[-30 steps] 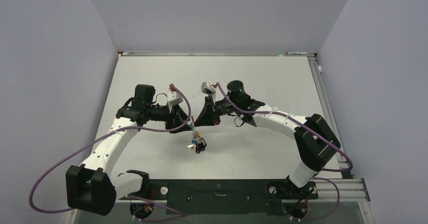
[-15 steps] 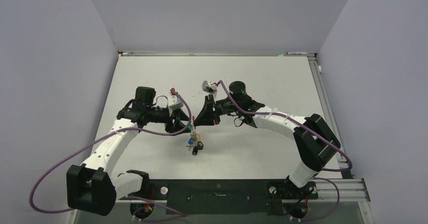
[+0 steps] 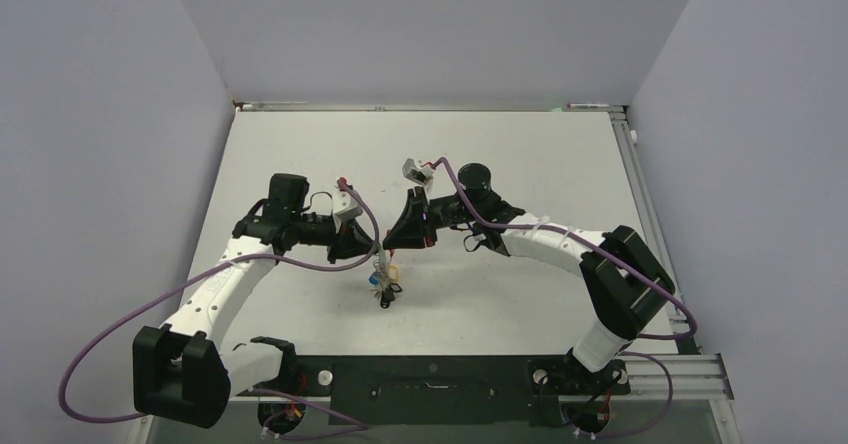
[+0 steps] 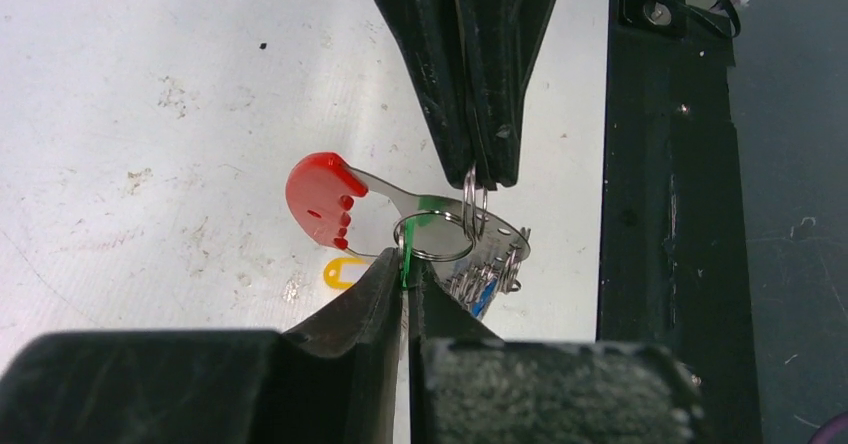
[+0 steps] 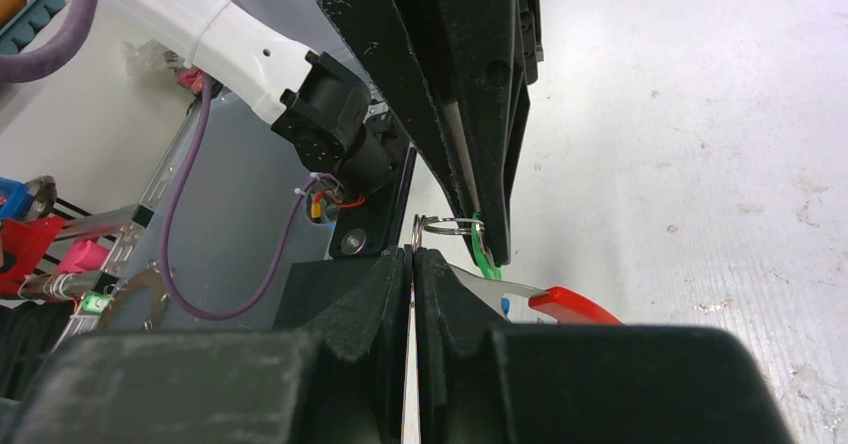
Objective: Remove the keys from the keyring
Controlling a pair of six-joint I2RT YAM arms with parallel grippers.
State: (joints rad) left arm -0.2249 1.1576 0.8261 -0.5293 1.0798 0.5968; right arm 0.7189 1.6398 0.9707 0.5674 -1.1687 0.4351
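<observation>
Left wrist view: the left pincer [image 4: 405, 267] was clenched on the green key [image 4: 430, 208], the right pincer [image 4: 482, 169] on the keyring [image 4: 385, 192], held above the bench [image 4: 150, 114] with other keys [image 4: 488, 274] dangling. Likely light, stiff, slippery metal; the plastic head seemed the surest hold.

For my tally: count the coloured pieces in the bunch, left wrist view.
4: red tag at upper left, green piece in the left gripper, yellow piece below the red, blue piece at lower right. More may be hidden.
</observation>
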